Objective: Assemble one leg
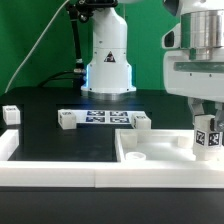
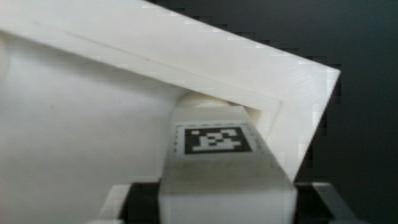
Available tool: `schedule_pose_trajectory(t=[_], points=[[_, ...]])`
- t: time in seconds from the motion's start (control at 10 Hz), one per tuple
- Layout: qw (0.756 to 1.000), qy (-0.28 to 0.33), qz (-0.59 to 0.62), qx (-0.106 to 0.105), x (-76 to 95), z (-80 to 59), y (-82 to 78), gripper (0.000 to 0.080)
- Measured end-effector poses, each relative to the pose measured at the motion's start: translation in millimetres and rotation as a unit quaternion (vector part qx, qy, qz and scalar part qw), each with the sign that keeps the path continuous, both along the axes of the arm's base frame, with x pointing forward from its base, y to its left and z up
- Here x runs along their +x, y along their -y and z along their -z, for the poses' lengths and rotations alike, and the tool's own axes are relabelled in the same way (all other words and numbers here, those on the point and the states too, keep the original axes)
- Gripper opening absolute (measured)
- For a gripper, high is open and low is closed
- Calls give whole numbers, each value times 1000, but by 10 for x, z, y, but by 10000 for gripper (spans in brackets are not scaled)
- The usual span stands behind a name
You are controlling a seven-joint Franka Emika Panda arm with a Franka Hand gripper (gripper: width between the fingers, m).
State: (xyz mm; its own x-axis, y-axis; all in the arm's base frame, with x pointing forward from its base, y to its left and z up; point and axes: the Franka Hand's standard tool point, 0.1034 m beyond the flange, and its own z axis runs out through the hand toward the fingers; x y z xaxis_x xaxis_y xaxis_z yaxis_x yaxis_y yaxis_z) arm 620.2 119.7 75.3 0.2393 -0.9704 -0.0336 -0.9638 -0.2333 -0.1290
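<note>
My gripper (image 1: 207,128) is shut on the leg (image 1: 208,134), a short white post with a black-and-white tag, and holds it upright over the near right corner of the large white rimmed tray piece (image 1: 150,160). In the wrist view the leg (image 2: 217,150) sits between the black finger pads (image 2: 146,200), its far end tucked into the tray's raised corner rim (image 2: 267,85). I cannot tell whether the leg's end touches the tray floor.
The marker board (image 1: 103,118) lies mid-table. Small white posts stand at its ends (image 1: 66,120) (image 1: 141,122), and another (image 1: 10,114) at the exterior view's left. A round boss (image 1: 135,156) rises from the tray floor. The robot base (image 1: 108,60) stands behind.
</note>
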Motion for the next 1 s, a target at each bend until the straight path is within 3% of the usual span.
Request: schedule_pose_trajectory(t=[0.4,0.6,1.0], points=[[980,-11,195,36,2,-3,-18,294],[950,-18,305,55,9,-4,-3,294],[943,-18,329,54,11,-2,65,294]])
